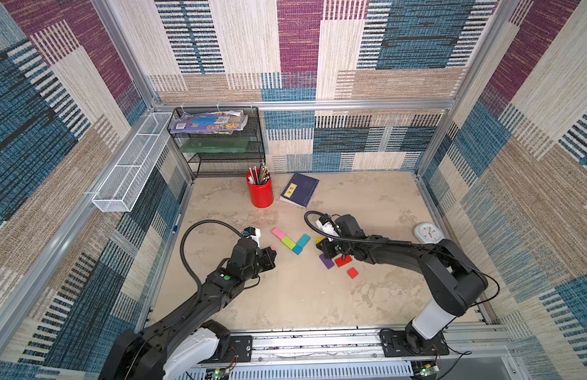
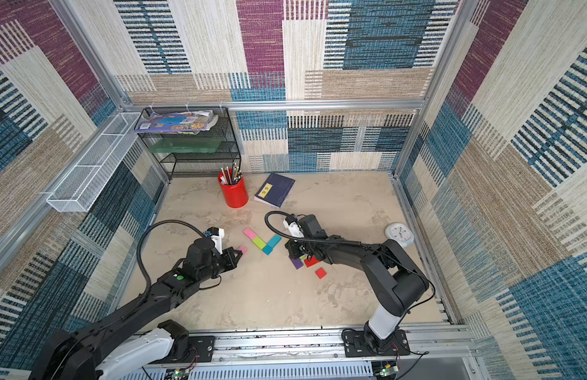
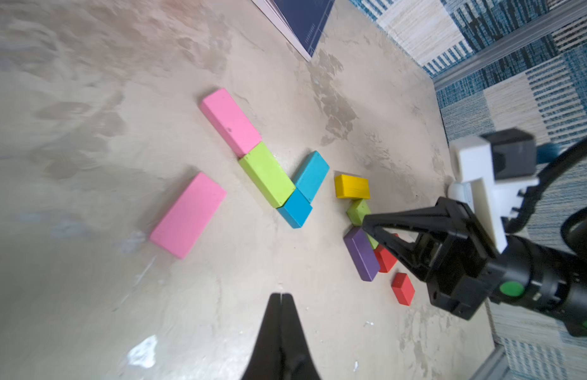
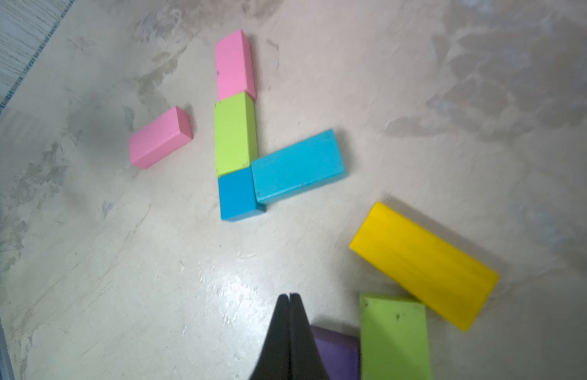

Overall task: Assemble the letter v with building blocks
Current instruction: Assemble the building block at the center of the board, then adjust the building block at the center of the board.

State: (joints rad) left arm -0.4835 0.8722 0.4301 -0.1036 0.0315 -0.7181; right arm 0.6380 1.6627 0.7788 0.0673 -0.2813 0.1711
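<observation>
In both top views, near the middle of the table [image 1: 285,302]: a pink block [image 1: 278,233] and a lime block [image 1: 289,242] laid end to end and touching, then a teal square [image 1: 297,250] at the corner, with a teal block [image 1: 303,240] branching off it toward the far side, touching it. Just beside the left gripper [image 1: 273,254], a loose pink block [image 1: 273,248], largely hidden behind it. Under and around the right gripper [image 1: 331,256], a loose cluster: yellow block [image 1: 319,240], purple block [image 1: 326,261], red block [image 1: 344,261], and a red square [image 1: 352,272] a little apart. Farther back, a red pencil cup [image 1: 260,192] and a navy book [image 1: 299,190]; by the right wall, a white clock [image 1: 427,233]. From the left wrist: left fingertips pressed together with nothing between them, above bare table; loose pink block flat and apart from the row; right gripper closed to a point, its tips beside a second lime block [image 3: 359,210] and above the purple block, gripping neither as far as can be told. From the right wrist: fingertips shut together and empty, just beside the purple block and the second lime block; yellow block touching that lime's corner, or nearly so; the joined row farther ahead, loose pink block to the left of it.
</observation>
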